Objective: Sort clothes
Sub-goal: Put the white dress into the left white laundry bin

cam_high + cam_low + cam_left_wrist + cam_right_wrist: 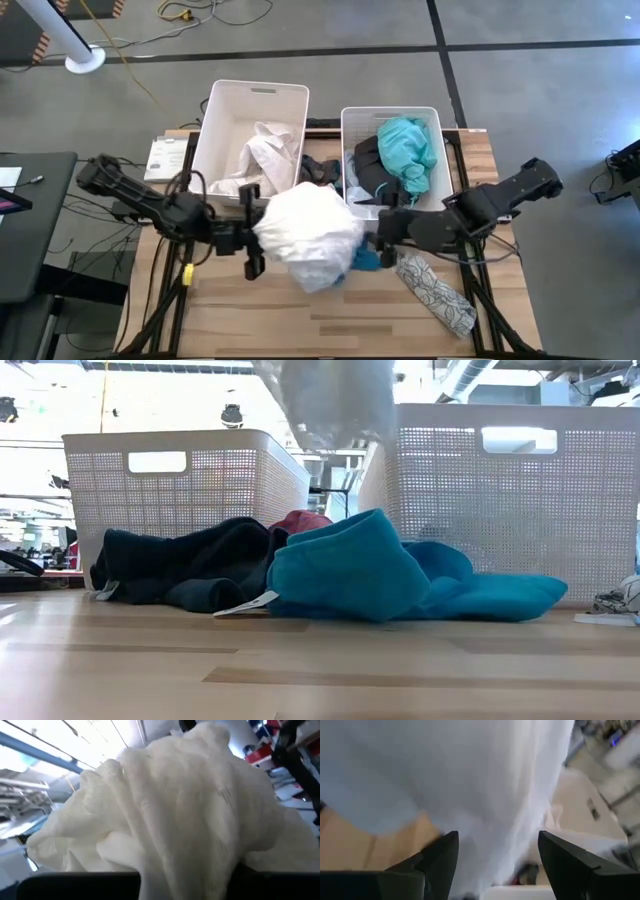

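Observation:
A bunched white garment (310, 235) hangs in the air over the table's middle, and its lower end shows at the top of the low view (330, 400). My left gripper (255, 238) is shut on the garment's left side. My right gripper (382, 238) is open at its right side, with white cloth (470, 780) hanging between and ahead of the two fingers (440, 862). Below, a teal garment (350, 575), a dark navy one (190, 565) and a maroon one (300, 520) lie on the table in front of the bins. My left gripper holds the white garment from the table's left, roughly level. The bunched cloth (190, 865) covers the fingers, so the part held and the number of layers do not show. The garment is lifted clear of the table and hangs slack as a rounded bundle. My right gripper's open fingers stand on either side of the hanging cloth; I cannot tell whether they touch it.
Two white bins stand at the far side: the left one (215, 110) holds white clothes, the right one (345, 130) a teal and a black garment. A patterned white garment (435, 290) lies near the right front. Bare wood lies along the near edge.

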Controlling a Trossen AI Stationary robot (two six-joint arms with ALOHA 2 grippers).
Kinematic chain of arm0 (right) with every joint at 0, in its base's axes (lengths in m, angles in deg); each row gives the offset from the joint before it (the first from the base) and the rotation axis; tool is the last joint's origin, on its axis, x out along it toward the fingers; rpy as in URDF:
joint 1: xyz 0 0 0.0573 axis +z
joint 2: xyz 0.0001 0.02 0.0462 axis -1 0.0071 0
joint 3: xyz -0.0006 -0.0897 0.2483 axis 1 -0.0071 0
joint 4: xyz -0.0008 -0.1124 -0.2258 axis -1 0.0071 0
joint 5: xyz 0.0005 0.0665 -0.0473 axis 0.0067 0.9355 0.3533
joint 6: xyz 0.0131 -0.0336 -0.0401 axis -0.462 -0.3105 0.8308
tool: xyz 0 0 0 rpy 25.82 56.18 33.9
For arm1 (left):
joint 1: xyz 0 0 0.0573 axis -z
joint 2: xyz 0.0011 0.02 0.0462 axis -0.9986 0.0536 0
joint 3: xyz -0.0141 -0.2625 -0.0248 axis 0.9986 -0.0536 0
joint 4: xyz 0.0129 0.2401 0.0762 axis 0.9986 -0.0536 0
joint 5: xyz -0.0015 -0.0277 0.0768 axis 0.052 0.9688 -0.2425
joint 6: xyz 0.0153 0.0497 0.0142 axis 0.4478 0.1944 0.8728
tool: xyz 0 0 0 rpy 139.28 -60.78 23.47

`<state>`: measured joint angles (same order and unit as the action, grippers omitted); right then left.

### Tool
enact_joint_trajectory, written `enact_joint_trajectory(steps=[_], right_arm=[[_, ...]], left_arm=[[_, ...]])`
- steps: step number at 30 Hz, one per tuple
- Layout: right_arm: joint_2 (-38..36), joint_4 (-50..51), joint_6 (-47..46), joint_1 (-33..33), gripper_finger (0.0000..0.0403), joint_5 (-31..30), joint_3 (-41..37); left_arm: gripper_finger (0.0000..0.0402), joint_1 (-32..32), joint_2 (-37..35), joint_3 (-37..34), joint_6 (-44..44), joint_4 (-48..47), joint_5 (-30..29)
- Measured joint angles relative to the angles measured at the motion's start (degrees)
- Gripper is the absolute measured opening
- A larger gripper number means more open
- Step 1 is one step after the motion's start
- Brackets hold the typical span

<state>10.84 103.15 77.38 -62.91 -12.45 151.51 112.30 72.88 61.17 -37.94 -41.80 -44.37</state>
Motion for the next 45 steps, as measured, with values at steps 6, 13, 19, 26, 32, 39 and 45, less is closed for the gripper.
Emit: enact_joint_trajectory(steps=[6,13,19,26,32,39,45], right_arm=[[0.04,-2.31,-5.0,-4.47,0.0285,0.03,-5.19],[0.11,-13.02,-2.96,-8.87,0.0285,5.77,-12.32],[0.11,-28.83,1.81,-11.77,0.0285,11.69,-18.99],[1.54,-39.51,3.4,-14.46,0.0233,22.39,-22.58],[5.31,-42.26,5.04,-14.26,0.0054,28.37,-22.67],[5.0,-47.0,10.37,-10.97,0.0012,29.44,-21.65],[4.88,-46.71,17.94,-8.36,0.0003,29.6,-15.53]], left_arm=[[0.0059,1.56,-1.47,1.74,2.37,-0.51,0.02],[0.0059,3.13,-1.49,3.66,4.43,-1.44,-0.68],[0.0059,3.24,-1.47,3.68,4.9,-1.51,-1.15],[0.0059,3.22,-1.45,3.68,5.79,-1.81,-3.01],[0.0059,3.09,-1.45,3.68,8.47,-1.67,-6.22],[0.0059,3.07,-1.64,3.68,16.84,-2.15,-19.23],[0.0059,1.33,-2.15,3.77,21.65,-5.91,-27.92]])
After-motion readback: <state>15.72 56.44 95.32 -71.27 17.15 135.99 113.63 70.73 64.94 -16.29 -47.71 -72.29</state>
